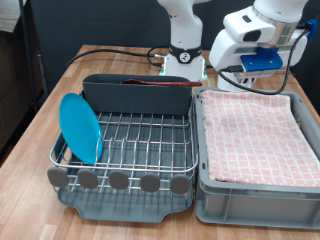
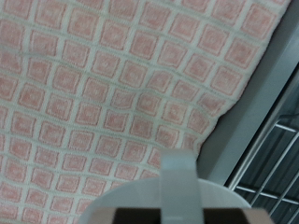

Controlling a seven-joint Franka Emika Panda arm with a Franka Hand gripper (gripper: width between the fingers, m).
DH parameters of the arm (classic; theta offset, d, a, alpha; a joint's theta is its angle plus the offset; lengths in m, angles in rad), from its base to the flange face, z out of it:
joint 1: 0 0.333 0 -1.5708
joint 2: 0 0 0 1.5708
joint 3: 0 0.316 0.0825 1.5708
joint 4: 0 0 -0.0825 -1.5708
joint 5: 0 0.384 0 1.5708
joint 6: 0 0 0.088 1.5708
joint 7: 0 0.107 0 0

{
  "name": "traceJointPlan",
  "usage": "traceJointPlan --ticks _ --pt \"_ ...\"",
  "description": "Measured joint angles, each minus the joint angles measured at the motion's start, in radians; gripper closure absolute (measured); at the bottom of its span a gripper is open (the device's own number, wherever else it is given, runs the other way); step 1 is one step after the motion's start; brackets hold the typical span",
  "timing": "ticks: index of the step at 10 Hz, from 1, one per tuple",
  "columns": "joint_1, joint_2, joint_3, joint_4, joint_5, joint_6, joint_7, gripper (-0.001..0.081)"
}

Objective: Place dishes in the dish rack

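Above the grey bin's pink checked cloth point(image 1: 262, 130) we see the tool point(image 1: 262, 72); can't tell its state. Blue plate point(image 1: 80, 127) stands in the dish rack point(image 1: 125, 150), spoon point(image 1: 160, 84) in its back compartment.

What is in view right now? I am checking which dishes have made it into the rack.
plate: one, bright blue, standing on edge in the dish rack, at the exterior view's left.
wooden spoon: one, reddish-brown, lying along the top of the rack's tall back compartment.
mug: one, white, seen in both views, close to the wrist camera, above the cloth.
dish rack: one, silver wire grid in a dark grey tray, centre-left on the table.
bin: one, grey, to the exterior view's right of the rack.
cloth: one, pink checked, filling the bin.
table: one, wooden, under everything.
cables: dark, behind the rack.
gripper: one, white and blue, above the bin's far edge; fingers partly visible, can't tell their state.
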Motion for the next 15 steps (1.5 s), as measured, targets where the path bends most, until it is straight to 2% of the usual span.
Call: traceJointPlan --ticks 2,6,11,15 --pt "-0.008 0.034 -0.021 0.059 0.0 0.0 0.037 0.0734" --pt "-0.039 0.128 -0.059 0.189 0.017 0.004 0.048 0.0734" --pt "-0.087 0.239 -0.064 0.326 0.065 0.004 0.035 0.0734" --pt "-0.129 0.317 -0.063 0.408 0.097 0.014 0.01 0.0734"
